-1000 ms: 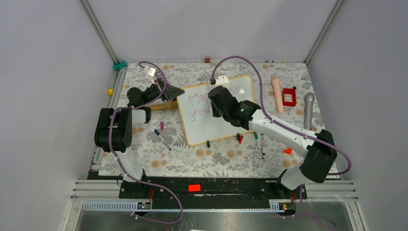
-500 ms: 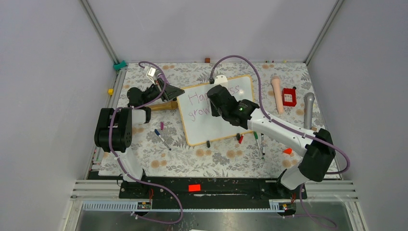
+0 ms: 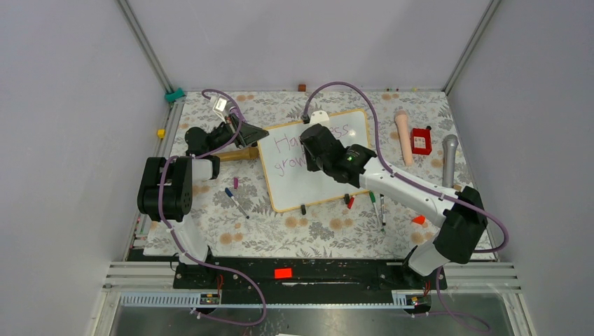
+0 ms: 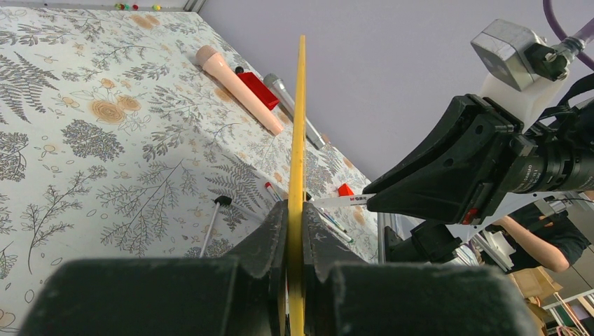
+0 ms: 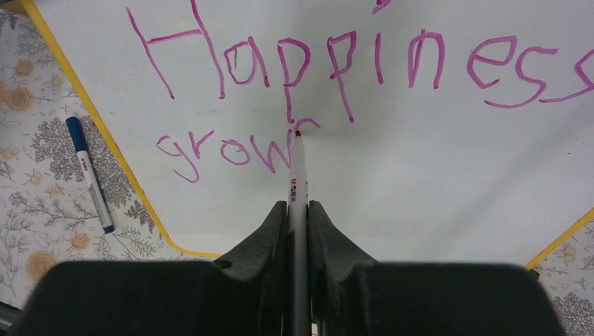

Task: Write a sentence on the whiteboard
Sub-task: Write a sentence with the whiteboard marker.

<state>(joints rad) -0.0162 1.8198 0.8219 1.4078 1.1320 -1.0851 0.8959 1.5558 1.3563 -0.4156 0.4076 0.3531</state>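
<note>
On the left of the table, the left gripper [image 4: 294, 231] is clamped on the yellow rim of the whiteboard [image 3: 329, 189], pinching its left edge; the wrist view looks straight along that rim, so the board's plane runs away from the jaws. The board sits mid-table, its long axis slanting from near-left to far-right.

Across its face runs the sentence [image 5: 336, 84]: "Happiness" on the top line, "grow" begun beneath it, with a fresh pink stroke just after the "w". A blue marker [image 5: 90, 173] lies off the board's left edge.

Further right, the right gripper [image 5: 298, 210] is closed on a marker [image 5: 297, 175] that points up the board, tip touching or just at the surface right of "grow". The blank run of the second line lies to the right of that tip, so the next letters call for travel rightward along the board's long axis. The right arm is the one placed for that; the left only steadies.
</note>
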